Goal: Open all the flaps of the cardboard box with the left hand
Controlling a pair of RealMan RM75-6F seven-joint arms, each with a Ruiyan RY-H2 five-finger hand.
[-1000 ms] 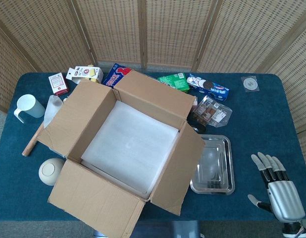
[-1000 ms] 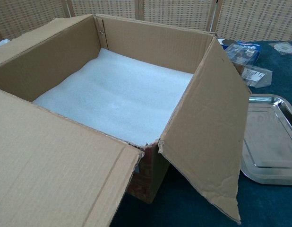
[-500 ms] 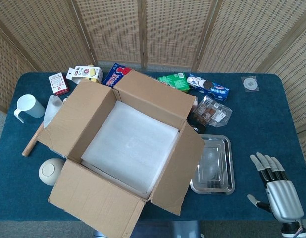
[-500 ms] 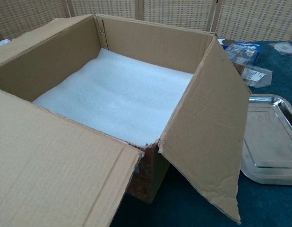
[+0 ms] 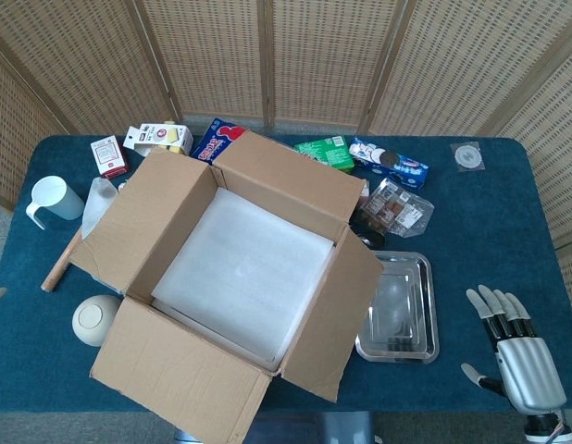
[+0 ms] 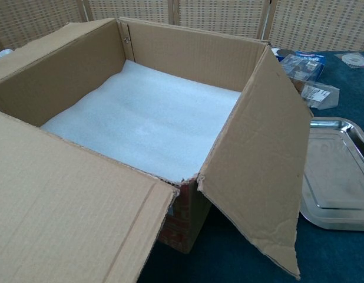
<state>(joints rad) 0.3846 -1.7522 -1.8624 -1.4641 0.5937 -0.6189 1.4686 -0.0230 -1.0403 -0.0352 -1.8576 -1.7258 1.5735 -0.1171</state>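
Large brown cardboard box (image 5: 232, 277) mid-surface, all flaps already folded outward, white foam sheet (image 5: 244, 271) inside. Silver right hand (image 5: 519, 356) well right of box, palm down, fingers apart, empty. Left hand barely visible, just a fingertip at left edge, so box is to the right of it. Chest view: box interior close-up only, no hands.

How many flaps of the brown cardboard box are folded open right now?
4: far flap, left flap, near flap, right flap. All spread outward, white foam exposed inside.

Brown cardboard box (image 5: 232, 277), white foam (image 5: 244, 270), blue tablecloth (image 5: 471, 231)
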